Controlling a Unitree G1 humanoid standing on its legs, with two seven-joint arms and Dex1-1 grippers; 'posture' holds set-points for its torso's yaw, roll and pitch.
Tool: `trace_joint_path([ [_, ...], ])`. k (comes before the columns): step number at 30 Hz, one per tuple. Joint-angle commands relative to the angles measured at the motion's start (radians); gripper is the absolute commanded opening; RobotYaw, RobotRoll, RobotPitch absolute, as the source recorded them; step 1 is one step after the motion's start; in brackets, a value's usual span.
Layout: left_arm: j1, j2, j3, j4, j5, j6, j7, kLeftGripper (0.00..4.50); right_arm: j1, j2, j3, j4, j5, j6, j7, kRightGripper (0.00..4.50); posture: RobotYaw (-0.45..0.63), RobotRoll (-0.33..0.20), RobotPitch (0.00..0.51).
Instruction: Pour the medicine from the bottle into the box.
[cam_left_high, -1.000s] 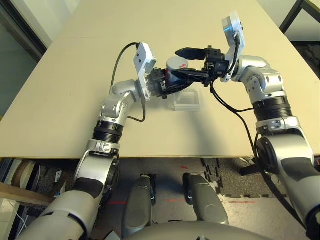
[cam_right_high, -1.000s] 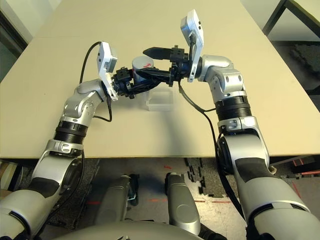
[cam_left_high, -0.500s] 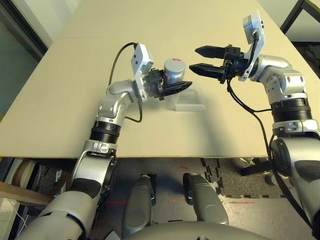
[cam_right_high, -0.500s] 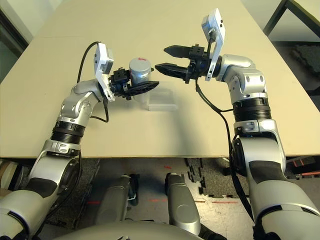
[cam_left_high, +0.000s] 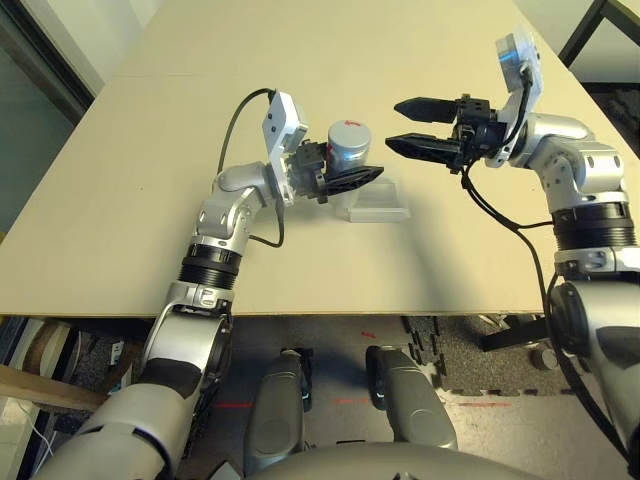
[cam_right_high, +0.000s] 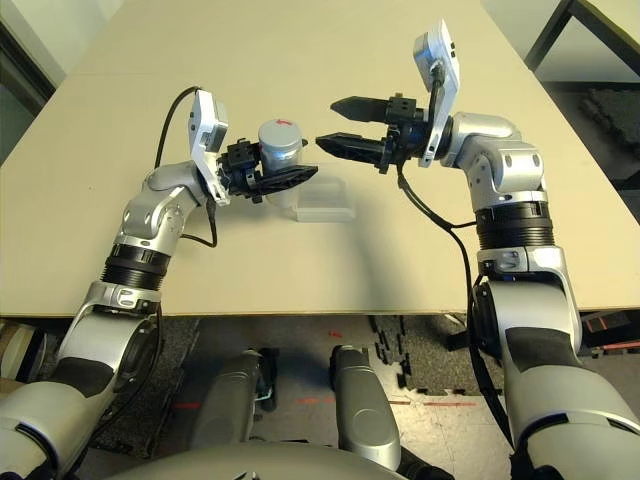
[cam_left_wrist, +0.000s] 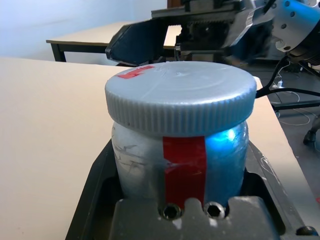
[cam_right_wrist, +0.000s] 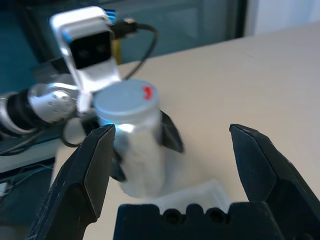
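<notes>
While the beige table (cam_left_high: 150, 180) lies bare around them, the left gripper (cam_left_high: 345, 178) clamps the capped silver bottle (cam_left_high: 348, 145) upright, just left of the clear box (cam_left_high: 380, 203); the right gripper (cam_left_high: 408, 125) hangs spread to its right.

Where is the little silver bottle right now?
The bottle stands upright between the left gripper's fingers, just left of the clear box, cap still on.
</notes>
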Motion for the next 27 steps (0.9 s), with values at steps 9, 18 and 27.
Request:
trace_joint_path([
  [9,-0.016,-0.023,-0.023,0.014,0.005,-0.007,-0.006,2.59,0.015,0.065,0.033,-0.066,0.015,0.003,-0.032,4.5,-0.15,0.0,0.166],
  [18,-0.025,-0.043,-0.028,0.014,0.007,-0.004,-0.001,2.59,-0.005,0.126,0.051,-0.031,-0.004,-0.044,-0.06,4.5,-0.15,0.0,0.167],
  [27,-0.021,-0.046,-0.031,0.004,0.008,0.001,-0.002,2.59,-0.026,0.162,0.062,0.013,-0.027,-0.083,-0.07,4.5,-0.14,0.0,0.167],
])
